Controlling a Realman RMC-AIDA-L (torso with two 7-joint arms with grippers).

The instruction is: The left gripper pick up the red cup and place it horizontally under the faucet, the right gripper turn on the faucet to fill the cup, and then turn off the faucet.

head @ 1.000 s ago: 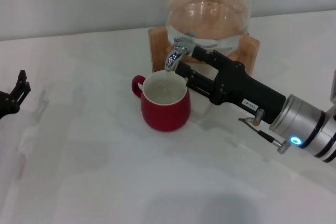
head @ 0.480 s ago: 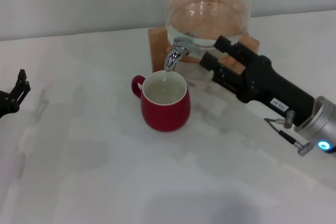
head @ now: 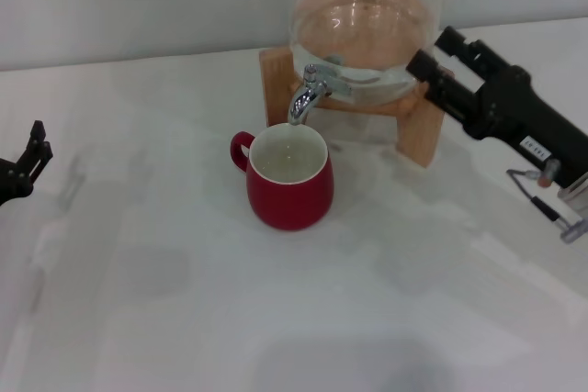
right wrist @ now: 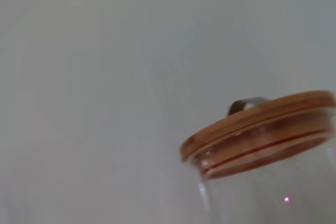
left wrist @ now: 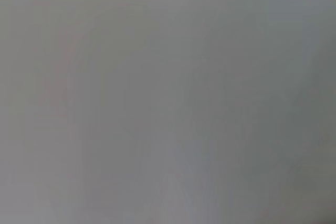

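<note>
Since a second ago the right gripper (head: 434, 50) has pulled back from the faucet (head: 309, 92) and now sits off to the right, beside the wooden stand (head: 418, 130), its two black fingers parted with a clear gap between them and nothing held. From the head camera, the red cup (head: 288, 177) stands upright on the white table (head: 184, 300), directly below the faucet's spout, handle toward the left, with liquid visible inside. The faucet is fixed to the glass dispenser (head: 367, 16), which rests on the stand. The left gripper (head: 33, 153) is parked at the far left edge, well apart from the cup, claw spread wide and empty.

The left wrist camera shows only a plain grey surface.

The right wrist camera shows the dispenser's wooden lid (right wrist: 260, 124) with a metal loop on it, above the glass wall (right wrist: 262, 198).
</note>
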